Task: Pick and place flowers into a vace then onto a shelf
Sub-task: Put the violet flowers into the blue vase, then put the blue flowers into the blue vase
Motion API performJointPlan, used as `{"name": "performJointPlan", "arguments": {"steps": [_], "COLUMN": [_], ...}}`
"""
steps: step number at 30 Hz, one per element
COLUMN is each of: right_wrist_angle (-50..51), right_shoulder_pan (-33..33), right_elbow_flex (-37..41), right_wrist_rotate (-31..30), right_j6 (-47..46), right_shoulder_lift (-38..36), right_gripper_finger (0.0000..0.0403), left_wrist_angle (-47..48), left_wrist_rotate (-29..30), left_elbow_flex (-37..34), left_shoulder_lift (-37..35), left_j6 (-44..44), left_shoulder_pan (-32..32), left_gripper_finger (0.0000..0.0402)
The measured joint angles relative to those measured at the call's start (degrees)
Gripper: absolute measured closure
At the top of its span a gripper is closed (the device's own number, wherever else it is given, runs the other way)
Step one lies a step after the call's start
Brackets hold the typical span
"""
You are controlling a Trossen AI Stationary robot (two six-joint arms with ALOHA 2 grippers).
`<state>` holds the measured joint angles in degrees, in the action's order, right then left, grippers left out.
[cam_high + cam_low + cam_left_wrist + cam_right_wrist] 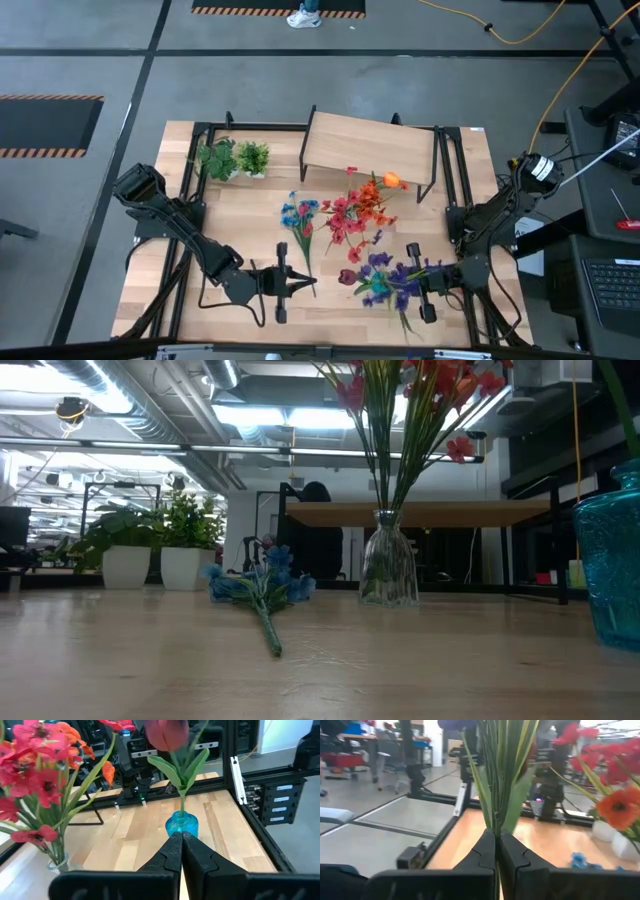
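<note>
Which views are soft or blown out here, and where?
Low view: ceiling lights glare hard; the clear vase and blue bunch are fairly sharp, while the teal vase at the edge is soft. Left wrist view: the dark red tulip up close is blurred. Right wrist view: green stems and the orange blossom smear; background soft.

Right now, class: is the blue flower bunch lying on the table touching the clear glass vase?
Apart. The low view shows a strip of bare table between the blue flower bunch and the glass vase; the bunch lies flat beside it.
</note>
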<state>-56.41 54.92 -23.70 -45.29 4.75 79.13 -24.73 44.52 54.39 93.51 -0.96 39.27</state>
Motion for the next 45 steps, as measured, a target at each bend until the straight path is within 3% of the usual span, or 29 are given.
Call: {"name": "performJointPlan", "arguments": {"steps": [4,20,35,45], "right_wrist_angle": [0.7,4.6,5.6,18.0], "right_shoulder_pan": [0.0,0.0,2.7,6.0], "right_elbow_flex": [0.0,0.0,0.0,0.0], "right_wrist_rotate": [-3.6,-3.7,-3.8,-3.8], "right_j6": [-1.5,-4.5,-4.3,-13.6], "right_shoulder_lift": [1.1,2.1,1.4,-4.9], "right_gripper_finger": [0.0401,0.0345,0.0233,0.0222], "left_wrist_angle": [0.2,0.6,0.8,2.8], "left_wrist_rotate": [-0.9,-1.0,-1.1,-1.1], "left_elbow_flex": [0.0,0.0,0.0,0.0], "left_shoulder_lift": [0.0,0.0,0.0,0.0], "left_j6": [0.0,0.0,-0.2,-2.9], "left_shoulder_pan": [0.0,0.0,0.0,0.0], "left_gripper_finger": [0.0398,0.0397,0.0391,0.0391]}}
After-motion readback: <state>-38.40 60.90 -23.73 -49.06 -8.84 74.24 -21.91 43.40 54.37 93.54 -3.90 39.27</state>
